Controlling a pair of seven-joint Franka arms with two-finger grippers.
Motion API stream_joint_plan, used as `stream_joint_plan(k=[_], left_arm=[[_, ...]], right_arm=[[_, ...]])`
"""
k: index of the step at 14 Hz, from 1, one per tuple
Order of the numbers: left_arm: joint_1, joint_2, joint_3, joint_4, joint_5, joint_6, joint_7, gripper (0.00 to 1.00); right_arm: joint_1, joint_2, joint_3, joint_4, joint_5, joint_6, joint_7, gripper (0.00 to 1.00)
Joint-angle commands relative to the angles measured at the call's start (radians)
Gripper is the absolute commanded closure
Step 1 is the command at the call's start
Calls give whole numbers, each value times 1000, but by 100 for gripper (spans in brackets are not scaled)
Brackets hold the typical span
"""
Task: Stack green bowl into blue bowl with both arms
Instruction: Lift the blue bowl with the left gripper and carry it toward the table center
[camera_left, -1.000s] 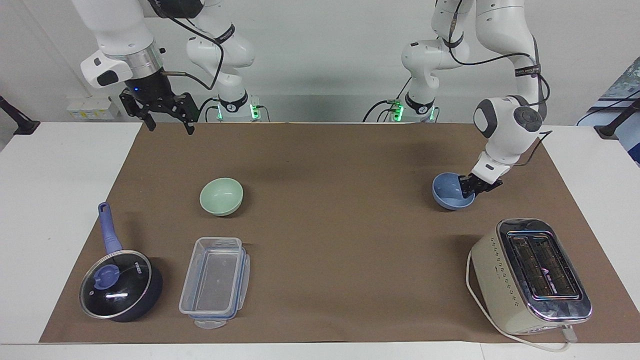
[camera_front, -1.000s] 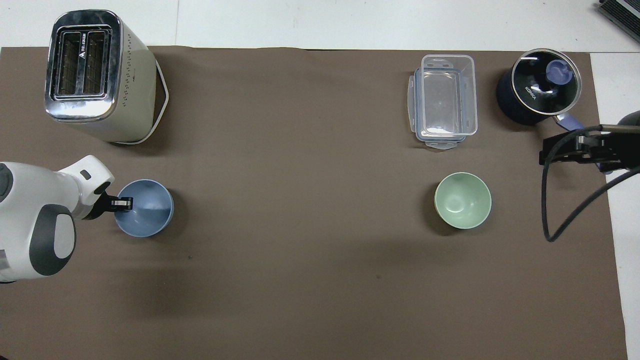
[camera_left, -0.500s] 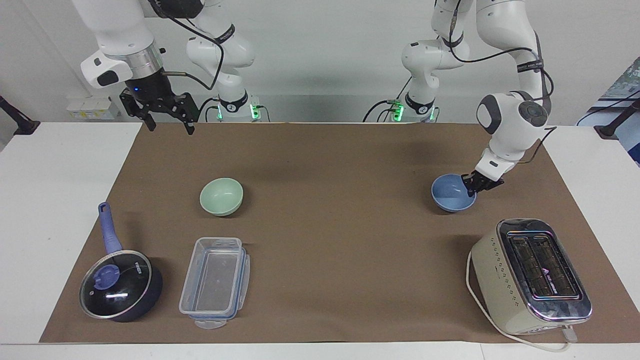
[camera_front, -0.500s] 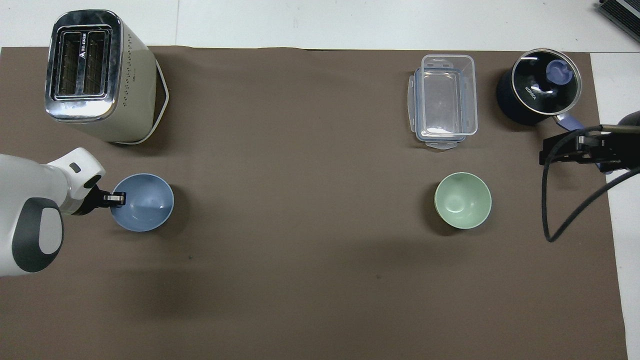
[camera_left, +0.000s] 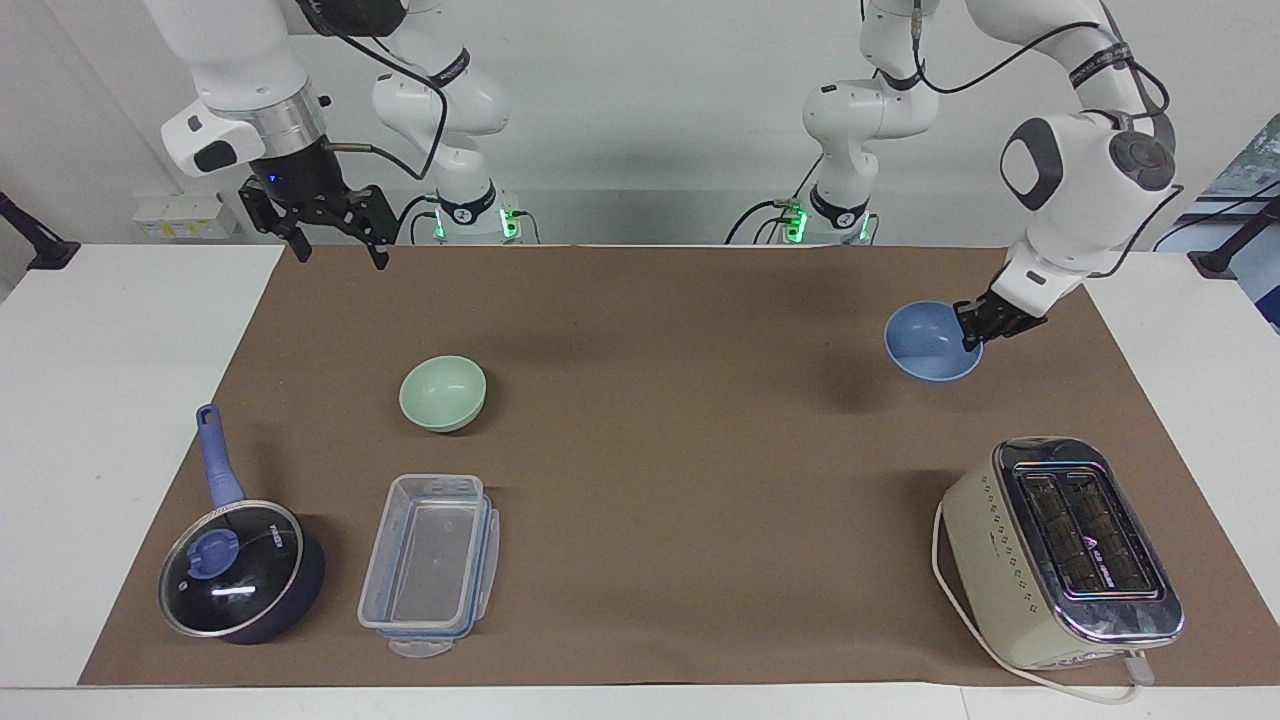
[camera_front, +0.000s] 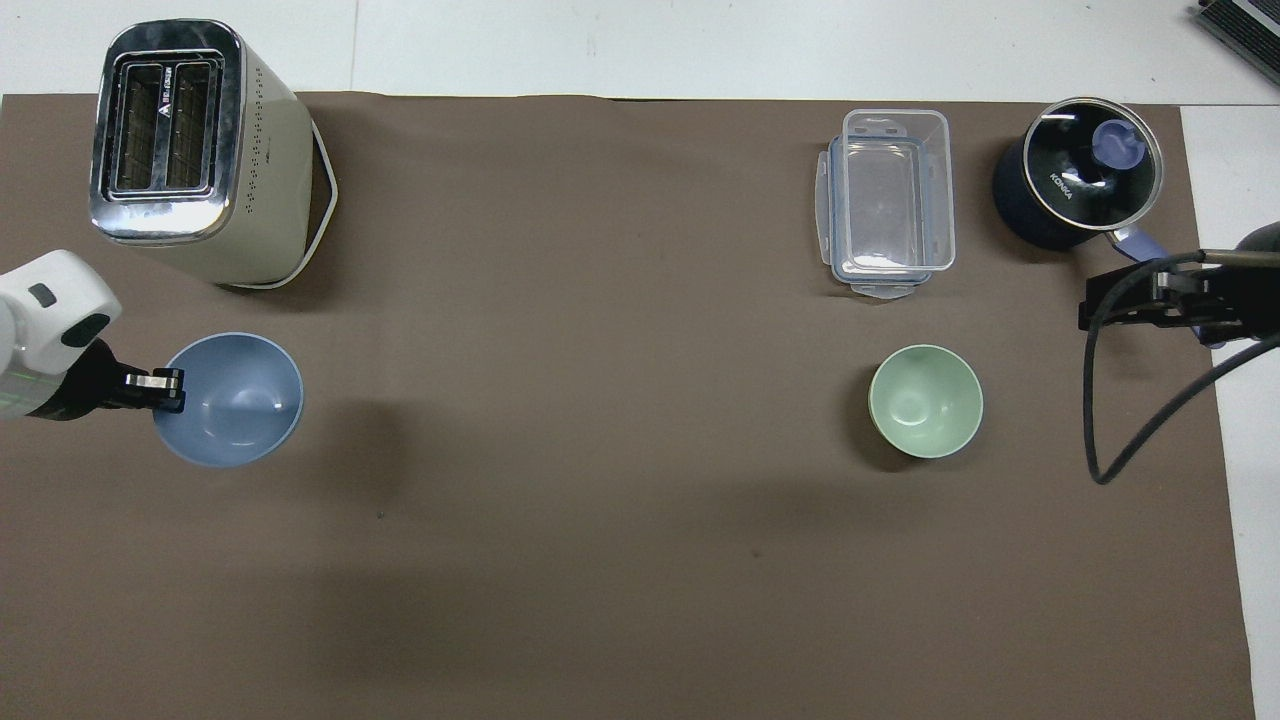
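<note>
The blue bowl (camera_left: 930, 342) hangs empty over the worktop's left-arm end, rim pinched in the left gripper (camera_left: 972, 333) jaws; green bowl (camera_left: 443, 392) sits empty; right gripper (camera_left: 335, 238), cut off overhead, waits, jaws spread.

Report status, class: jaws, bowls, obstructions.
Left gripper shut on blue bowl, lifted over mat. Right gripper open, waiting. Green bowl on mat. Nothing between bowls.

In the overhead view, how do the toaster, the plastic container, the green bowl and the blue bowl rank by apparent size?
1. toaster
2. plastic container
3. blue bowl, but it is lifted toward the camera, so its lead over the green bowl is unsure.
</note>
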Motion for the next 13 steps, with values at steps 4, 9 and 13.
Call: stream_joint_plan(k=[4,9,13], left_arm=[[-23,10,-19,68,-33,-77,-66,100],[-121,11,-19,51,-134,-28,-114,100],[-246,16,-17,-22,-224,101,-118,100]], right_arm=[[-6,-8,2,-6,18,-5,16,0],[-6,-8,2,-6,18,-5,16,0],[-6,-8,2,-6,18,-5,16,0]])
